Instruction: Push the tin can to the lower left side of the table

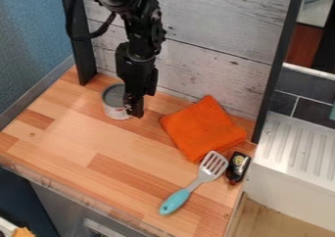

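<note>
Your gripper (134,107) hung right of the tin can (114,100), presumably for pushing it leftward; whether clenched or released, you could not tell.

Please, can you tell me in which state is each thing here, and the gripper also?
Tin can: upright
Gripper: lowered, right beside the can
Orange cloth: laid out flat
Slotted spatula: lying down
Small black object: lying beside the spatula
</note>
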You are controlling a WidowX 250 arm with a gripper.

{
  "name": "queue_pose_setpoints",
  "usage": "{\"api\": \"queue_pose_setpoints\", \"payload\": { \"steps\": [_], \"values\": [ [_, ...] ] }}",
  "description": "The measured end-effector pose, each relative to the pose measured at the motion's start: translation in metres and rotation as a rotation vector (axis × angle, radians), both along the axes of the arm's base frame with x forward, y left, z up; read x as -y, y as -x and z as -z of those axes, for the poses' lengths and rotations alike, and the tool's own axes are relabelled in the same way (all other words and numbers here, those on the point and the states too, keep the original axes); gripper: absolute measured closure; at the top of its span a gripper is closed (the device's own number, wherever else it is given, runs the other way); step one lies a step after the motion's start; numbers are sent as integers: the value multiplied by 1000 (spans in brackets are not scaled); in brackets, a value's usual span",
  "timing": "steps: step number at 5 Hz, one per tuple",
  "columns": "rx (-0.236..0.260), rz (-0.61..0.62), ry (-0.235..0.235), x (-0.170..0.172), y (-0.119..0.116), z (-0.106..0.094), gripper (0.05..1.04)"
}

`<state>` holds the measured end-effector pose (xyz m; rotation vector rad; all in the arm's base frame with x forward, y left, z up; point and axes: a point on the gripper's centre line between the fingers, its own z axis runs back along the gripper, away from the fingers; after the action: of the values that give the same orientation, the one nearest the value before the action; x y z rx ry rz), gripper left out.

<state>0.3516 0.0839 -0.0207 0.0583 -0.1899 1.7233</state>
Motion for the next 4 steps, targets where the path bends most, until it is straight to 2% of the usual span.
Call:
{"api": "queue_pose_setpoints", "payload": {
  "steps": [1,3,4],
  "values": [
    [-32,-60,16,-2,-10,8,84],
    [-35,-206,52,-23,-23,9,84],
    [-21,-320,56,-41,-22,9,84]
  ]
}}
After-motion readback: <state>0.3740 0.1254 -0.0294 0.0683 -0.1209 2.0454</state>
